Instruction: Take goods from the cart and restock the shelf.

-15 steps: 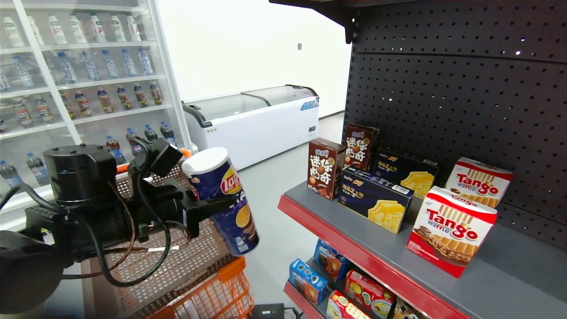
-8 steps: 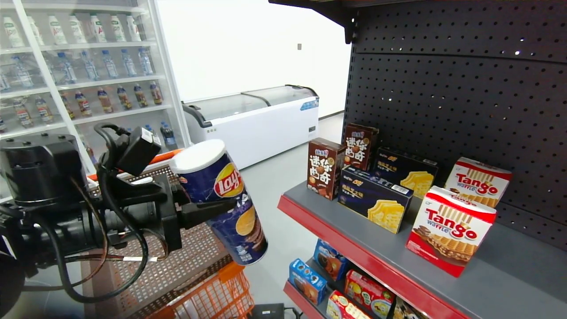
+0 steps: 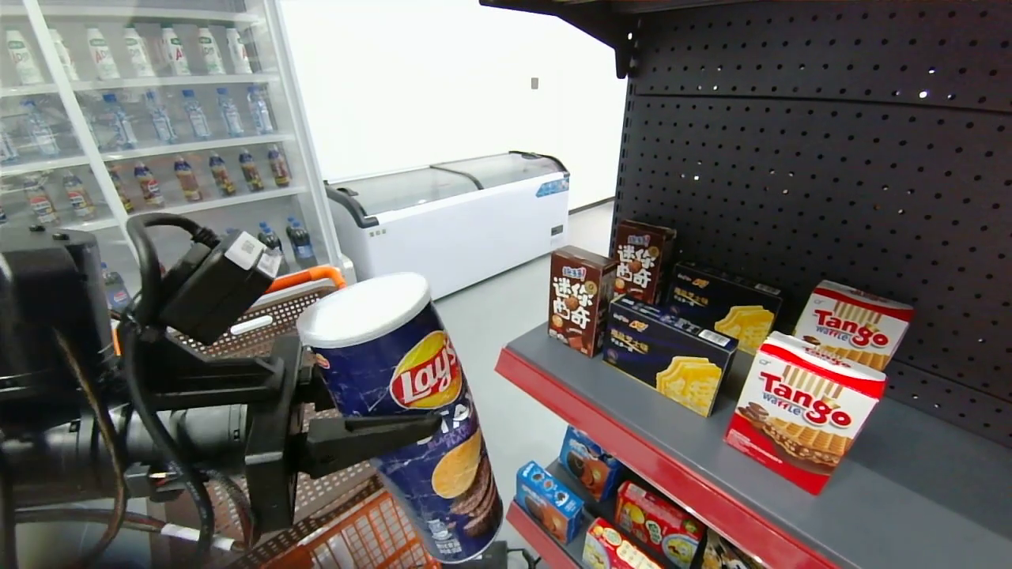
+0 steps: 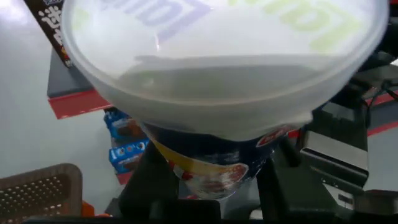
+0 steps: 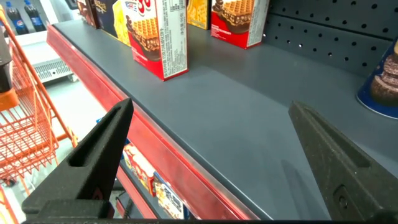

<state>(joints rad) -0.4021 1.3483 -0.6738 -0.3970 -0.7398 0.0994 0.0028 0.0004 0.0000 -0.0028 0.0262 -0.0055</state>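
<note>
I have the left gripper (image 3: 379, 399) clamped on the chip can (image 3: 411, 411), one finger across its blue side. The can is in the air off the left end of the shelf (image 3: 909, 482), clear of its red front edge, tilted with the white lid uppermost. The orange cart (image 3: 356, 529) sits below the can on that same side of the shelf. My right gripper (image 5: 211, 124) hovers over the shelf's bare grey board, fingers wide apart, near the red wafer boxes (image 5: 158, 37).
</note>
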